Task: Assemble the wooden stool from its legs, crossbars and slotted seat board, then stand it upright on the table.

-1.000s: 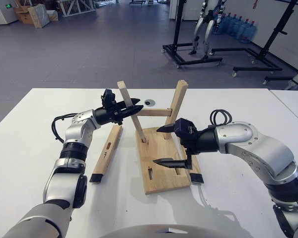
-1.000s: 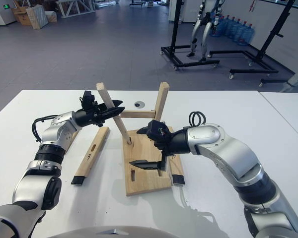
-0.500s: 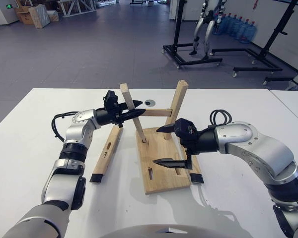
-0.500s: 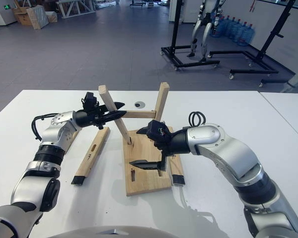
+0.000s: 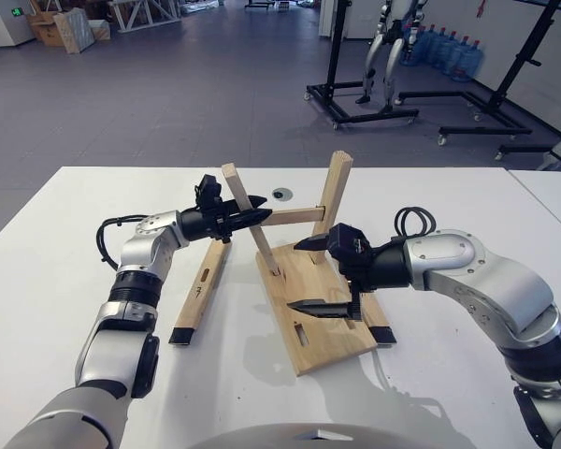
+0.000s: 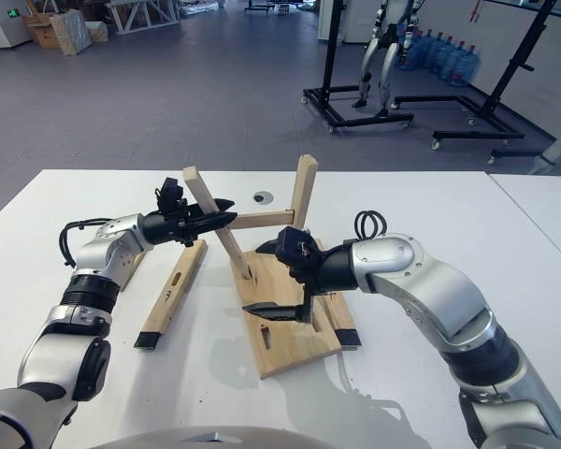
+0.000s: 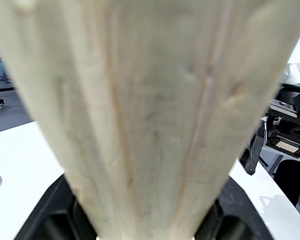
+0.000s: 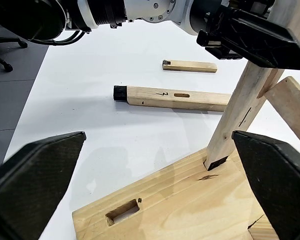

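Note:
The slotted seat board (image 5: 325, 323) lies flat on the white table, turned askew. Two legs stand in it: a tilted left leg (image 5: 253, 227) and a right leg (image 5: 334, 192), joined by a crossbar (image 5: 294, 217). My left gripper (image 5: 250, 211) is shut on the tilted left leg near its top; that leg (image 7: 140, 115) looms close in the left wrist view. My right gripper (image 5: 312, 275) hangs open well above the board, with nothing between its fingers. The board's slots (image 8: 123, 210) are seen in the right wrist view.
A loose leg (image 5: 200, 289) with a black foot lies on the table left of the board, and another leg (image 5: 378, 321) lies along the board's right side. A short crossbar (image 8: 189, 65) lies beyond the loose leg (image 8: 172, 97). A round hole (image 5: 280, 195) sits at the table's far side.
My left gripper has stayed shut on the tilted leg. The seat board has turned on the table, its near end swinging right. The right gripper has kept still.

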Tool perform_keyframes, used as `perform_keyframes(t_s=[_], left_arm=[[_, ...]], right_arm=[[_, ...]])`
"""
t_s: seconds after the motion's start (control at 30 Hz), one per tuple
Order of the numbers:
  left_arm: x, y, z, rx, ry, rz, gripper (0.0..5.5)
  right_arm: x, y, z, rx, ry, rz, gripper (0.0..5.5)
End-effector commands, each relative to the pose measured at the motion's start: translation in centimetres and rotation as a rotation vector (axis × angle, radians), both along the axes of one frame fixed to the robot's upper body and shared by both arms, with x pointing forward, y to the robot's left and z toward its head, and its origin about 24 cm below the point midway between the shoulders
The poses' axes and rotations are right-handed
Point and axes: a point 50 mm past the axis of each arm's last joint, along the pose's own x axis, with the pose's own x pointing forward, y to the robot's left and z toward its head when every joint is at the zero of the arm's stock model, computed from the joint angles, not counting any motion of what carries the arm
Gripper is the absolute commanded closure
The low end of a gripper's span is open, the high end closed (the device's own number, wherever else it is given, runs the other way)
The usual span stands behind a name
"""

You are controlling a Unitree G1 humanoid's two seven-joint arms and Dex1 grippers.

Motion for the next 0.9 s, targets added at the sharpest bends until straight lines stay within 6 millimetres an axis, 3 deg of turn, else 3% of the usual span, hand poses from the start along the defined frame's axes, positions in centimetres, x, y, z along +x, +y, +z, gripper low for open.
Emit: perform_keyframes(t_s=[0.03,0.47,0.9], left_arm=[[-0.3,-0.2,-1.9,0.100,0.081,0.001,3.48],[0.1,-0.8,-0.8,0.083,0.108,-0.022,3.48],[0.2,-1.3,-1.2,0.166,0.124,-0.006,3.48]], right_arm=[[-0.1,0.2,0.1,-0.009,-0.005,0.003,0.10],[-0.1,0.3,0.1,-0.002,-0.007,0.001,0.10],[0.1,0.4,0.3,0.003,-0.016,-0.006,0.10]])
